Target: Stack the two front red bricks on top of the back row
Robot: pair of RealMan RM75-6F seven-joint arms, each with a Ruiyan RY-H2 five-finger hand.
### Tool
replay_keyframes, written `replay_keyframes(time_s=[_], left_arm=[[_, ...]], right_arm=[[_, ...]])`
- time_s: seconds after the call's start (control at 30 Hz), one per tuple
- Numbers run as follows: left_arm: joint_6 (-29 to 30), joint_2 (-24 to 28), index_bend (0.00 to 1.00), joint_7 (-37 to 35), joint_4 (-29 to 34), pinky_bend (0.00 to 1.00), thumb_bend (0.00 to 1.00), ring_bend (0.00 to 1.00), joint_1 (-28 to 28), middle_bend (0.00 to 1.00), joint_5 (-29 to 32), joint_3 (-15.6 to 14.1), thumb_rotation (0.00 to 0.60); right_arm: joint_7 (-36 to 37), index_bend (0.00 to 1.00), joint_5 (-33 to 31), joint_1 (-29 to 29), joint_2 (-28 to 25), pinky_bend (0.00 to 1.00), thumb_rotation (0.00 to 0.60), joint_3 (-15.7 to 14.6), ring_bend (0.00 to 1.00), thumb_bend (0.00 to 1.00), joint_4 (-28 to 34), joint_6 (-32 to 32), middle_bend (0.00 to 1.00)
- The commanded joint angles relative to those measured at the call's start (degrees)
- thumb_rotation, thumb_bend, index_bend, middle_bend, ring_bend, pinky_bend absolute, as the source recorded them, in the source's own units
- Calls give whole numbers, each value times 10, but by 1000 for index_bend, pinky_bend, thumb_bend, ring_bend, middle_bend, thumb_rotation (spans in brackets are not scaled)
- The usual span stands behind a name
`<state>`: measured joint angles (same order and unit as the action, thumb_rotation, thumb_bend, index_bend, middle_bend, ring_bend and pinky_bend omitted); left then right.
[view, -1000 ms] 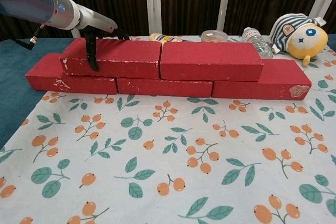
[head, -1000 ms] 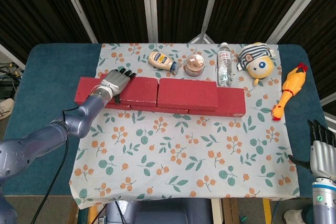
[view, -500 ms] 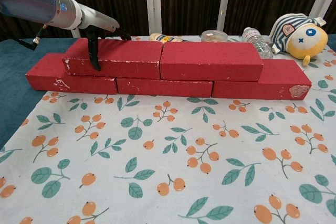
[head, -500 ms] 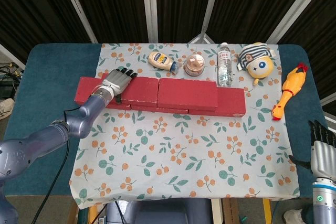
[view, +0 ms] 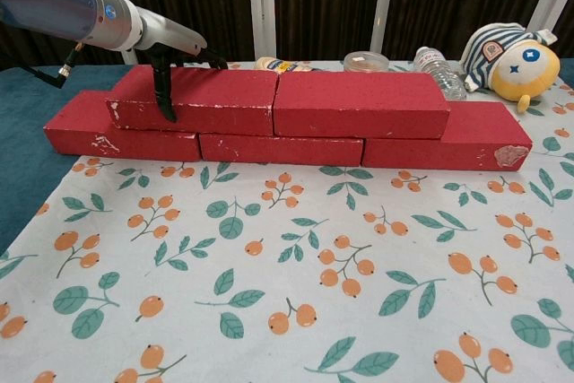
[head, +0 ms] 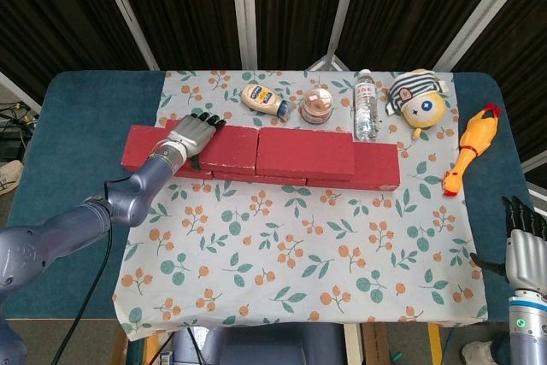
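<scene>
The table (head: 60,126) with its floral cloth (head: 299,245) carried the whole build: a back row of red bricks (view: 278,148) flat on the cloth, with two more on top. The right upper brick (view: 359,103) sat square over a seam. The left upper brick (view: 202,99) butted right against it, and the left hand (head: 191,135) rested open on that one, thumb down the front face and fingers over the top, though I couldn't really tell how firmly. So the stacking looked basically done. My take: keep the brick flat, check it's flush with its neighbour, then lift the fingers straight up so nothing drags. The right hand (head: 523,245) hung near the table's front right corner, fingers apart, holding nothing.
</scene>
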<state>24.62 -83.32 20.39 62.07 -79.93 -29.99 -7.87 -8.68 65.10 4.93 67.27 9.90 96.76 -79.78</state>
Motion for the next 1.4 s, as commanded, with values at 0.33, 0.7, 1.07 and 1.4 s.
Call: replay_keyframes(time_s=[0.33, 0.7, 1.07, 1.4], left_arm=[[28, 28, 0, 25, 39, 68, 0, 0, -13, 0, 34, -11, 600], [68, 112, 0, 61, 151, 68, 0, 0, -43, 0, 98, -40, 600], [108, 165, 0, 50, 205, 54, 0, 0, -8, 0, 106, -59, 600], [247, 223, 0, -107, 302, 57, 0, 0, 162, 0, -106, -16, 600]], right_arm=[[0, 0, -3, -1, -3, 0, 600, 0, 0, 109, 4, -1, 33], [1, 0, -2, -1, -4, 0, 600, -2, 0, 109, 6, 2, 32], [6, 0, 7, 0, -6, 0, 600, -6, 0, 109, 8, 5, 33], [22, 0, 24, -1, -10, 0, 600, -11, 0, 109, 7, 7, 33]])
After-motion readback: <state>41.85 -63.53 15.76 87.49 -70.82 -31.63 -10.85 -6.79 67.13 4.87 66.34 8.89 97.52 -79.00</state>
